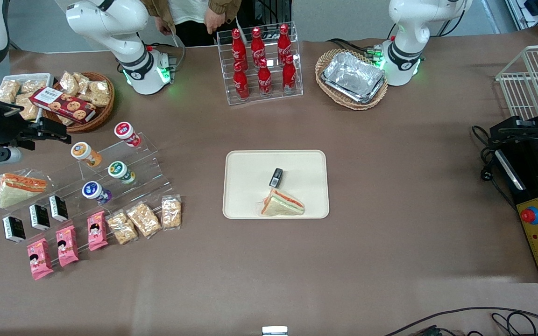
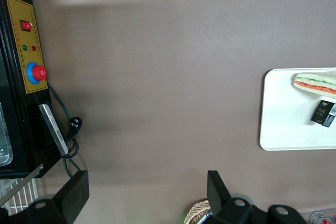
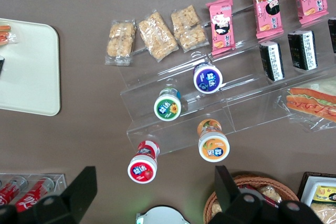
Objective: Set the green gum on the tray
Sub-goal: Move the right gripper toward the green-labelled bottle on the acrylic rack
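Note:
The green gum (image 1: 120, 171) lies on a clear acrylic stepped stand (image 1: 150, 161), among a red-topped (image 1: 125, 131), an orange-topped (image 1: 82, 151) and a blue-topped canister (image 1: 92, 191). It also shows in the right wrist view (image 3: 168, 107). The tray (image 1: 250, 163) lies mid-table, with a wrapped sandwich (image 1: 282, 204) and a small black packet (image 1: 276, 177) on it. Its corner shows in the right wrist view (image 3: 26, 72). My gripper (image 1: 59, 134) is open and empty. It hovers high above the table beside the stand, toward the working arm's end. In the right wrist view the gripper (image 3: 155, 192) is apart from the gum.
A wicker basket (image 1: 103, 100) of snack packs and a cookie box stands close to the gripper. Snack bars, pink packets, black packets and a sandwich (image 1: 19, 186) lie around the stand. A rack of red cola bottles (image 1: 262, 65) and a basket of foil trays (image 1: 353, 77) stand farther from the camera.

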Controlling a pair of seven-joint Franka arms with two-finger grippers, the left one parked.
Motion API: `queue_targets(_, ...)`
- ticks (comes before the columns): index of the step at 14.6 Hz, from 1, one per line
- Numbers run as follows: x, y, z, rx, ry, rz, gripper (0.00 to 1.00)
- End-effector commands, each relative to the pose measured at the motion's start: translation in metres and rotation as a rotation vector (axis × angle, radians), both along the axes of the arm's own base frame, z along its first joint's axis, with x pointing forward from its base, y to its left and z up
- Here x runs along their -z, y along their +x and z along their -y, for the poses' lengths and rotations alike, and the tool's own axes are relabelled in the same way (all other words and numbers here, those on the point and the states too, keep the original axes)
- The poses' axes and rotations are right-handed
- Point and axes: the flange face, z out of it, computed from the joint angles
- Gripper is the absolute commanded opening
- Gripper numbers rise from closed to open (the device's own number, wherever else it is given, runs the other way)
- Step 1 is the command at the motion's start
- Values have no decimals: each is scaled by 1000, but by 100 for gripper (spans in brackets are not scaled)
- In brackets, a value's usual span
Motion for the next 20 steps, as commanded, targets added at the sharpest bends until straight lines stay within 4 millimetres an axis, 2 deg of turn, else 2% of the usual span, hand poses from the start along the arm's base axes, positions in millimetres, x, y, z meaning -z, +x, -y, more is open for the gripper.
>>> queue_targets(1, -5, 2, 4, -8, 6, -2, 100)
queue_targets(9, -11, -2, 0, -8, 7, 4, 100)
queue_targets(13, -4, -18, -3, -6, 9, -29, 100)
queue_targets(15, 7, -35, -5, -7, 14, 9, 100)
queue_targets(17, 28, -50, -7, -9, 18, 33, 100)
queue_targets(20, 72, -62, -20, -28, 19, 71, 100)
